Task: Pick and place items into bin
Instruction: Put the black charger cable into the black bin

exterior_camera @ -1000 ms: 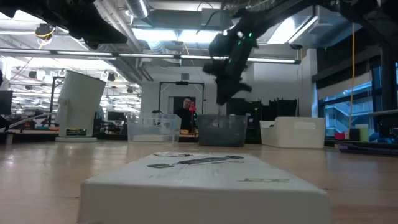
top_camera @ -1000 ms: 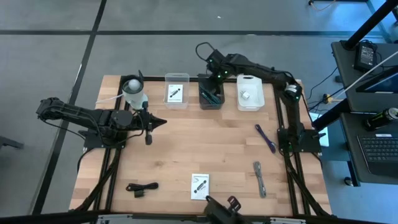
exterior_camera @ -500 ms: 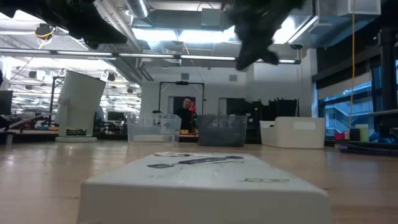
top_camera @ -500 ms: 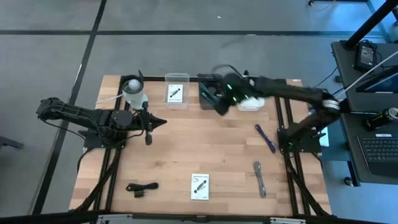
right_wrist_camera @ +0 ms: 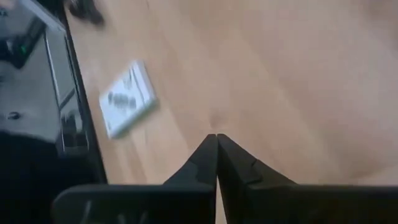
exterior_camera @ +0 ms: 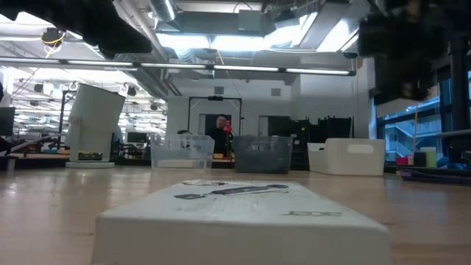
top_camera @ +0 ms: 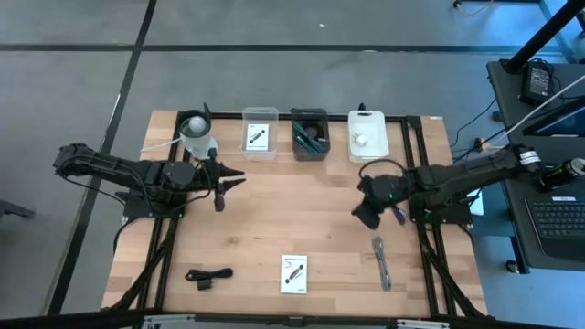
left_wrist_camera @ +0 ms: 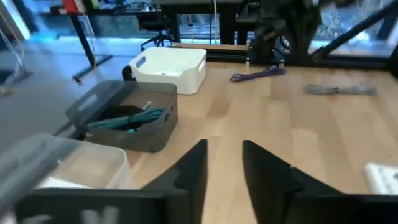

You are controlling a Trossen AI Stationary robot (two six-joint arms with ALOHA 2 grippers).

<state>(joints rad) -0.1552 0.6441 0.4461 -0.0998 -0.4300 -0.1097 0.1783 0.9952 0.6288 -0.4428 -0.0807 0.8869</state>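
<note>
We see the right end effector [top_camera: 367,212] over the right half of the worktop [top_camera: 302,215], its two fingers pressed together with nothing between them, and we judge it is heading for one of the loose items near it. The purple cable [top_camera: 391,203] lies just beside it, partly under the arm, and the grey cable [top_camera: 381,262] lies a little nearer the front edge; with the fingers closed, a descent here could push either one along the wood instead of taking it, and the cable could be nudged toward the right-hand frame rail [top_camera: 430,251]. The white box [top_camera: 293,273] and the black cable [top_camera: 208,274] sit near the front edge, so a clumsy sweep there could knock them off the worktop. The left end effector [left_wrist_camera: 222,163] waits at the left side with a narrow gap between its fingers and nothing in it, close to the white lamp [top_camera: 198,134]; any swing from there risks tipping that lamp. At the back stand the clear bin [top_camera: 260,133] with a box in it, the grey bin [top_camera: 310,134] holding teal and black things, and the white bin [top_camera: 367,137]. The middle of the worktop is bare, which gives us the widest room to carry things back
</note>
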